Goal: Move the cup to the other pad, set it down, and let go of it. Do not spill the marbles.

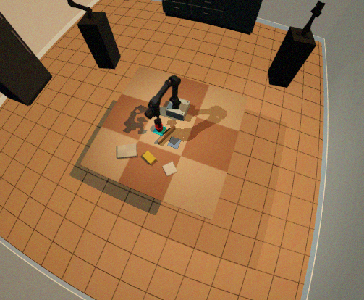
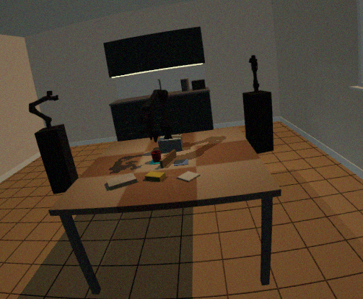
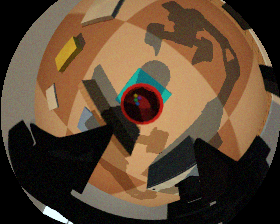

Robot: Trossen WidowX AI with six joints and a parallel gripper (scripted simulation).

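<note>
We are looking at a desk (image 2: 234, 193) with a checkered top and the arm (image 1: 163, 92) bending down from its grey base (image 1: 183, 113) toward the middle of the surface.

The red cup (image 1: 158, 126) is standing upright on the teal pad (image 1: 161, 132). In the wrist view we are looking straight down into the cup (image 3: 141, 103); its red rim is showing as a full ring, and small coloured marbles (image 3: 139, 101) are lying inside on the bottom. The teal pad (image 3: 150, 81) is showing past the far edge of the rim.

The pincer (image 1: 157, 119) is hanging directly above the cup, released and spread wide, with nothing between its fingers. From the exterior view the cup (image 2: 156, 155) is standing free on the desk, below the dark arm (image 2: 156, 113).

Just beside the cup, a wooden bar (image 1: 166, 135) is lying diagonally between the teal pad and a grey-blue pad (image 1: 174, 143). The wrist view is showing this bar (image 3: 106, 100) as a dark slanted shape next to the cup.

Nearer the desk's front we are noting three flat items, well apart from the cup: a pale book (image 1: 127, 150), a yellow block (image 1: 148, 156) and a small white card (image 1: 169, 168).
</note>
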